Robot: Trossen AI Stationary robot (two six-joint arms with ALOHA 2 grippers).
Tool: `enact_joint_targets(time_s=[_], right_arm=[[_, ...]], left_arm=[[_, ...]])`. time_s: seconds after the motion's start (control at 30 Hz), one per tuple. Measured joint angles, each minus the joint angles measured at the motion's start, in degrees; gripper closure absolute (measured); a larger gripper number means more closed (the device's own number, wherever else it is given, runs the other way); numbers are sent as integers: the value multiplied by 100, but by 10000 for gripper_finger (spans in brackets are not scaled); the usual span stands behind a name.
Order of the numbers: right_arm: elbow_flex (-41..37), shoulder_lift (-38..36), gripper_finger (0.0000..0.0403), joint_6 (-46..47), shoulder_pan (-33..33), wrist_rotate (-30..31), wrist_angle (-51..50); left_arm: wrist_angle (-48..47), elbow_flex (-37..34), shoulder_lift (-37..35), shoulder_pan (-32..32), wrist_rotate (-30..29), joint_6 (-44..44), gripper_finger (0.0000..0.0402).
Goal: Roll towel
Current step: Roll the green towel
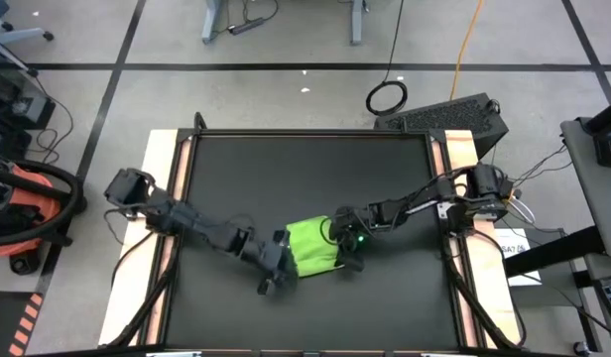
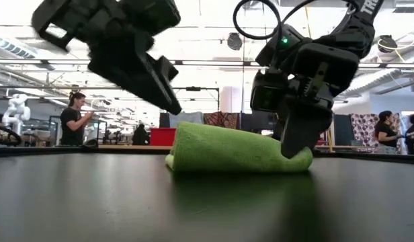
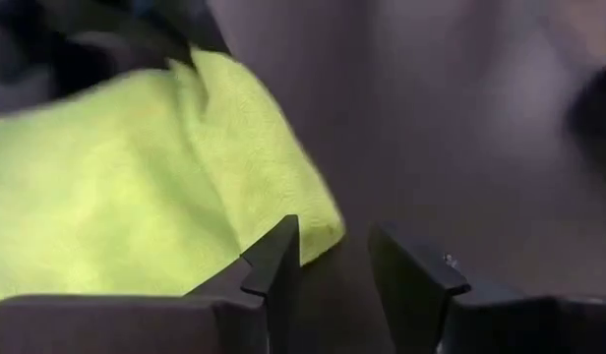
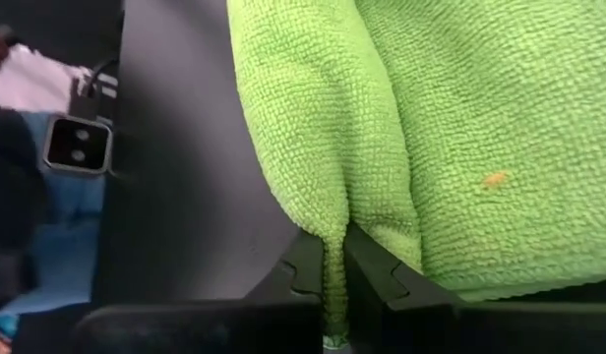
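Observation:
The lime-green towel [image 1: 310, 246] lies bunched and partly rolled on the black mat [image 1: 305, 169], a little toward the near edge from its middle. In the low view the towel [image 2: 234, 151] is a low lump, thicker at its left end. My right gripper [image 1: 343, 248] stands at the towel's right end, shut on a fold of it [image 4: 333, 261]. My left gripper [image 1: 274, 273] is open at the towel's near left corner and raised just above it [image 2: 173, 104]. Nothing is between its fingers [image 3: 333, 246]. My right gripper pinches a narrow raised fold at the towel's right end [image 4: 333, 231] between its two fingers. The fingers [image 2: 298, 144] come from above, pointing down. The rest of the towel lies on the mat. My left gripper's one finger [image 3: 273, 261] is right beside the towel's corner [image 3: 318, 221]; I cannot tell whether they touch.
The mat has bare room on the far side [image 1: 305, 169] and toward the near edge [image 1: 315, 317]. Wooden table strips [image 1: 167, 178] run along both sides. People stand in the room beyond the table [image 2: 76, 117].

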Motion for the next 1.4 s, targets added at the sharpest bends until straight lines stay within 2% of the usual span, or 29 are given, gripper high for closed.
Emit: enact_joint_targets(time_s=[0.1, 0.2, 0.4, 0.73, 1.07, 1.17, 1.23, 1.33, 1.4], right_arm=[[0, -2, 399, 232, -89, -138, 12], [0, -2, 399, 481, -185, -315, 58], [2, -4, 399, 1004, -358, -455, 154], [2, -7, 399, 1491, -379, -446, 194], [0, -7, 399, 1900, -382, -422, 358], [-2, -7, 399, 1932, -382, -422, 385], [-9, -7, 398, 1919, -379, -424, 419], [-12, -6, 387, 1781, -374, -447, 471], [-13, -17, 369, 1646, -371, -453, 482]], left_arm=[[-102, 46, 3, -398, -1246, 247, 272], [-58, 71, -4, -613, -1852, 534, 272], [-134, 66, 171, -671, -1894, 431, 253], [198, 66, 593, -660, -2019, 177, 160], [205, 66, 1072, -610, -2283, -197, 152], [212, 77, 1120, -621, -2426, -566, 160], [209, 77, 1120, -610, -2491, -776, 179], [197, 77, 1122, -559, -2525, -879, 234], [184, 77, 1122, -530, -2446, -877, 284]])
